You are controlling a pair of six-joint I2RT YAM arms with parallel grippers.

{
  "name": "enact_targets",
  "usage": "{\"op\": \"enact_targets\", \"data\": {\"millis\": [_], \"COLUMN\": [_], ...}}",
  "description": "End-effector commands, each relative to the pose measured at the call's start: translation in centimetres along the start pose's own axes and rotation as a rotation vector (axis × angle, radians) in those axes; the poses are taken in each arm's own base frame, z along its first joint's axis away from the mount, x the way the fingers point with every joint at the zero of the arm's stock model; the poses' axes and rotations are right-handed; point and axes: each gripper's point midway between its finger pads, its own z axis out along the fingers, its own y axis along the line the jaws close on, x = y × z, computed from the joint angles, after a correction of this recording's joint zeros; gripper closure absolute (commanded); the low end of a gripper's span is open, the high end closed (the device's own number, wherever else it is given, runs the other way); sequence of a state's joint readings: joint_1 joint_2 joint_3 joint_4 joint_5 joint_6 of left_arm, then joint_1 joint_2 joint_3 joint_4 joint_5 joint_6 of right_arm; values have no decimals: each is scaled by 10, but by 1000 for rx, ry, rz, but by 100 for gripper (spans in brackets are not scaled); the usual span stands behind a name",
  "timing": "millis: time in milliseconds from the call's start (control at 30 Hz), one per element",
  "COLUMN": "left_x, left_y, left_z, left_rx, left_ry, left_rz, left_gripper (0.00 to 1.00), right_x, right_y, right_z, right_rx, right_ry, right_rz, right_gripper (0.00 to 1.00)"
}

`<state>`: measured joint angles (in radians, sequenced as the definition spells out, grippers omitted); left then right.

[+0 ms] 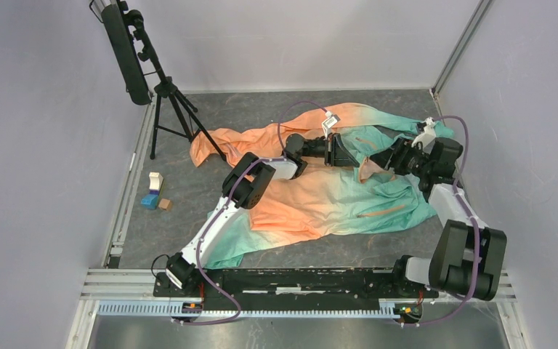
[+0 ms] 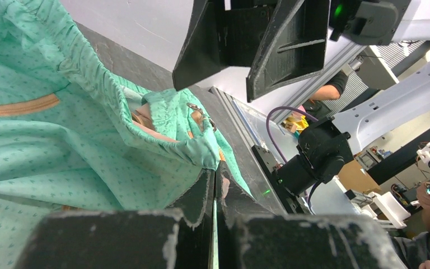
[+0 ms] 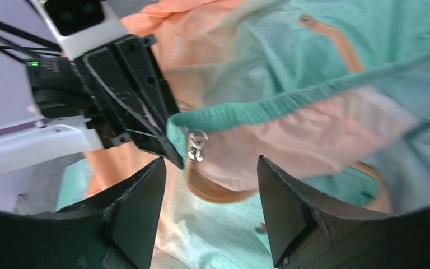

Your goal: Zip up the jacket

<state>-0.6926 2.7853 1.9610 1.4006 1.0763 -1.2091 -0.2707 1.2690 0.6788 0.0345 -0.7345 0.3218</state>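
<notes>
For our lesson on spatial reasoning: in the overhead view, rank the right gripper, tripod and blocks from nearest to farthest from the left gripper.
1. Right gripper, just right of the left gripper, over the jacket.
2. Tripod, back left, one leg at the orange sleeve.
3. Blocks, far left edge.

left end effector [image 2: 215, 178]: fingers pressed together | right end effector [image 3: 210, 168]: jaws apart

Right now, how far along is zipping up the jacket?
Nothing looks zipped yet: the jacket lies open. In hand: the left gripper is shut on the green hem beside the zipper pull, and the right gripper is open, facing that pull. Remaining: grab the pull and close the whole front.
</notes>
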Motion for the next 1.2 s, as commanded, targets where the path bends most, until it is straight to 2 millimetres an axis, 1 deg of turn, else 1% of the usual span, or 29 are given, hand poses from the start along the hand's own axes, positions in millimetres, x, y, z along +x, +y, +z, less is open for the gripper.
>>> {"op": "enact_targets", "data": {"millis": [0, 100, 233, 400, 533, 600, 633, 667, 700, 733, 767, 800, 833, 867, 967, 1033, 1167], "left_x": [-35, -34, -35, -36, -36, -37, -36, -36, -36, -37, -38, -39, -38, -40, -43, -43, -41], "left_y": [-33, -34, -34, -36, -36, -36, -36, -35, -35, -33, -30, -29, -28, -29, -32, -33, -35], "left_z": [14, 14, 14, 14, 15, 15, 15, 15, 14, 15, 14, 15, 15, 15, 15, 14, 17], "left_rx": [53, 55, 53, 56, 57, 57, 58, 57, 54, 47, 37, 32, 33, 35, 54, 59, 66], "left_ry": [-29, -26, -31, -27, -30, -31, -30, -30, -30, -34, -39, -44, -47, -59, -80, -90, -93], "left_rz": [131, 127, 121, 117, 111, 107, 104, 100, 94, 83, 71, 60, 55, 49, 41, 37, 32], "left_gripper": [98, 98, 98, 98, 98, 98, 98, 98, 97, 94, 87, 82, 75, 66, 50, 44, 43], "right_x": [-19, -12, -3, 3, 9, 9, 9, 8, 7, 6, 5, 5, 6, 6, 9, 9, 6], "right_y": [38, 34, 33, 38, 39, 40, 40, 41, 41, 42, 42, 42, 42, 42, 40, 40, 43], "right_z": [11, 21, 28, 32, 34, 35, 35, 34, 34, 33, 33, 33, 33, 33, 34, 34, 33], "right_rx": [-232, -238, -253, -290, -297, -305, -303, -301, -301, -301, -301, -298, -297, -297, -290, -292, -295], "right_ry": [-87, -71, -60, -53, -42, -39, -41, -43, -48, -50, -52, -53, -49, -48, -42, -39, -47], "right_rz": [51, 90, 121, 145, 152, 155, 157, 157, 155, 152, 149, 147, 149, 149, 149, 149, 146], "right_gripper": [35, 37, 38, 46, 49, 56, 61, 70, 75, 85, 94, 99, 100, 100, 100, 100, 100]}}
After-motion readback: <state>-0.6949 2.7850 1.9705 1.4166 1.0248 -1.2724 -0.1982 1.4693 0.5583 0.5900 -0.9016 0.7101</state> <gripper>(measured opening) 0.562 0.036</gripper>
